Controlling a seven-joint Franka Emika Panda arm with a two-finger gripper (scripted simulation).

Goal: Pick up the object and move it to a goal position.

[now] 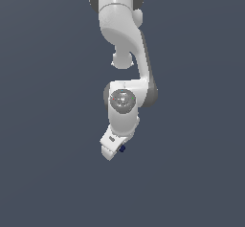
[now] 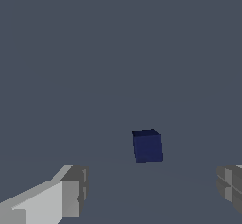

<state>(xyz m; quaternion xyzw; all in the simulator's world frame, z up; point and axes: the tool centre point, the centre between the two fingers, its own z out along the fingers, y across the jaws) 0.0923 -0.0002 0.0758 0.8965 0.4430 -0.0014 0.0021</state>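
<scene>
The object is a tiny dark navy-blue cube (image 1: 122, 148). In the exterior view it shows just at the edge of the white gripper (image 1: 115, 150), on the exterior view's right of the hand. In the wrist view the cube (image 2: 147, 146) lies on the grey floor ahead of the gripper (image 2: 151, 192), roughly centred between the two fingers. One grey fingertip (image 2: 71, 194) and the other (image 2: 230, 185) stand far apart and touch nothing. The gripper is open and empty.
The white arm (image 1: 122, 53) reaches down from the top of the exterior view over a plain grey floor (image 1: 48, 173). No other object and no goal marker shows.
</scene>
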